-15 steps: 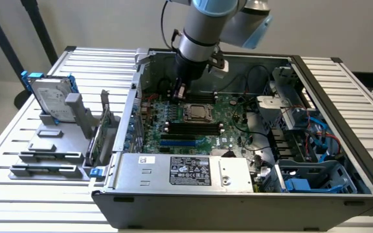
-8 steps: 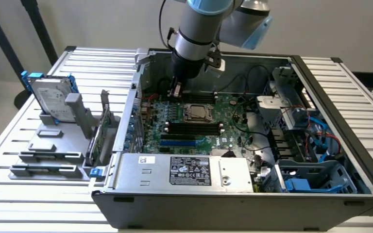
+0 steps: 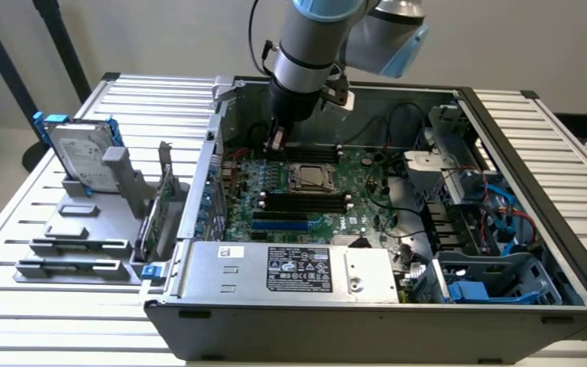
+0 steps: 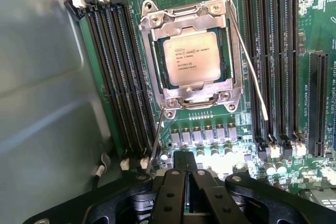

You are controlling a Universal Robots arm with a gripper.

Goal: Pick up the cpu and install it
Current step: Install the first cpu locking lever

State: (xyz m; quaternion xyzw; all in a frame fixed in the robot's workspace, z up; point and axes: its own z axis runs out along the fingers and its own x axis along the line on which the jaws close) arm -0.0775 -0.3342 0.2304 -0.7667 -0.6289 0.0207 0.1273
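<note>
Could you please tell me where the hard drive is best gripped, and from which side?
The hard drive stands nearly upright in the grey stand, its lower part blocked. Probably take its free top edge from above, pinching across the two flat faces.

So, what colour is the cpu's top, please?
The cpu is shiny silver, best seen in the wrist view.
</note>
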